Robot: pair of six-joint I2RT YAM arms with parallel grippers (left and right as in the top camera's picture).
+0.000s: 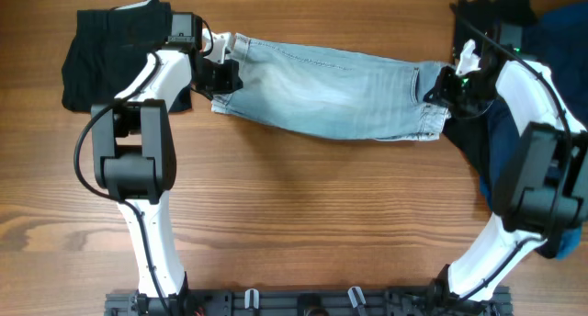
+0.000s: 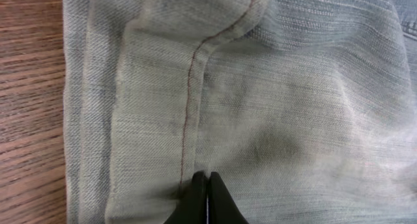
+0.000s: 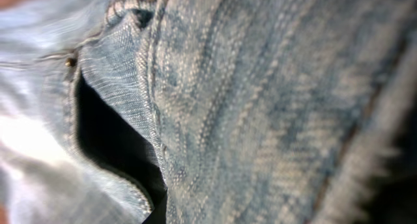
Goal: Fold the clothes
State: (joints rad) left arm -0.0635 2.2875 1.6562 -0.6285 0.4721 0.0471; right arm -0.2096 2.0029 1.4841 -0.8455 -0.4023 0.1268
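Left fingers are shut, empty, against soft, faded, twill-ribbed denim shorts

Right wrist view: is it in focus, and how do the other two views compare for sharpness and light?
Right wrist view: the denim shorts fill the frame, blurred, worst at the right, with a washed-out bright patch at the left. Left wrist view: sharp weave and stitching, even light. Overhead view: sharp, evenly lit, soft shadows on the wooden table.

The denim shorts are faded light blue, the garment black, the table brown wood-grain, the heap perhaps navy.
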